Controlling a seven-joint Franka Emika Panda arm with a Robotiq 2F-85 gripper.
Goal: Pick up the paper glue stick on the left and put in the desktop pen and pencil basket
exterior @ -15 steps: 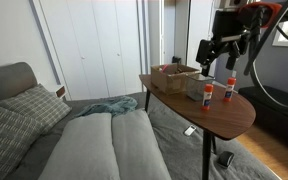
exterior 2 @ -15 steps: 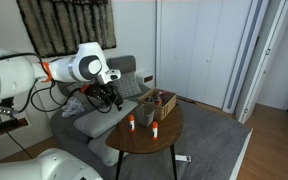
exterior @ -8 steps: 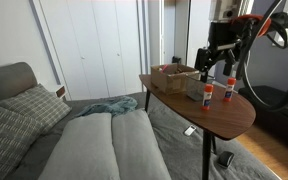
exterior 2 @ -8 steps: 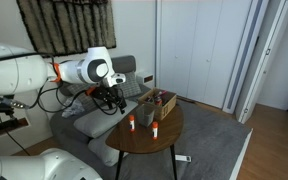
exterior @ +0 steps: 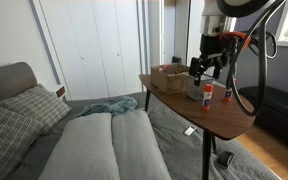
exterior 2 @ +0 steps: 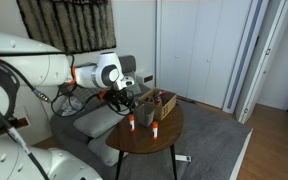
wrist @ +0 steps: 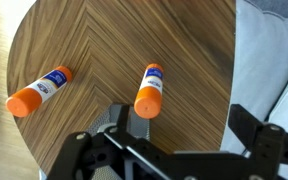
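Observation:
Two look-alike paper glue sticks, white with orange caps, stand on the round wooden table. In the wrist view one glue stick is just ahead of my open, empty gripper, its cap near one finger; the second stick is further off to the side. In both exterior views my gripper hovers above the nearer stick, apart from it. The second stick stands beside it. The dark mesh pen and pencil basket stands right behind the sticks.
A low brown box sits on the table behind the basket. The table edge runs close beside the gripper. A grey sofa with cushions lies below and beside the table.
My gripper has moved in over the table and come down toward the glue sticks. It has stayed open. The sticks and the basket have not moved.

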